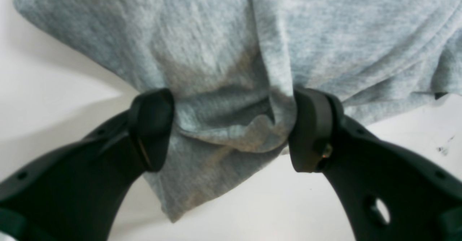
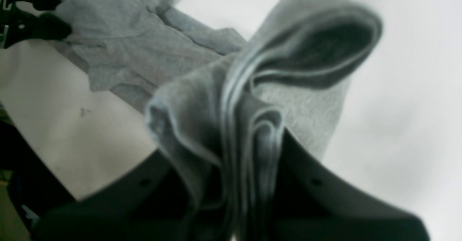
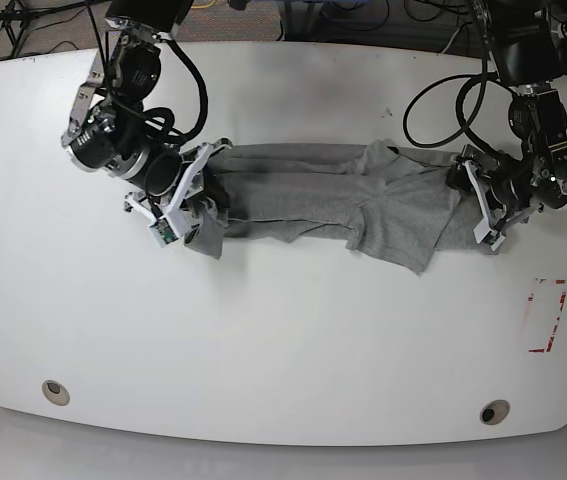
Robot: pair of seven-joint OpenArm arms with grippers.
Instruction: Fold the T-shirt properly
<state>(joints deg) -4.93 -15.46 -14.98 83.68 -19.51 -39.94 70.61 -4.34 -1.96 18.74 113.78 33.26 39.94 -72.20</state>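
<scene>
T-shirt (image 3: pixel 303 195) rumpled, right gripper (image 2: pixel 231 201) pinching (firmly) grey cloth, left (image 1: pixel 231 129) spread on fabric

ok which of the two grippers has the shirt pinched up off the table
The right gripper: its jaws are shut on a raised bunch of the shirt, while the left gripper stands open over cloth lying low.

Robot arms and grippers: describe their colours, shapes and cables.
Both arms are black with pale silvery parts and looping black cables. The left black gripper has blunt, rounded fingertips; the right black gripper shows white-edged parts near its jaws.
</scene>
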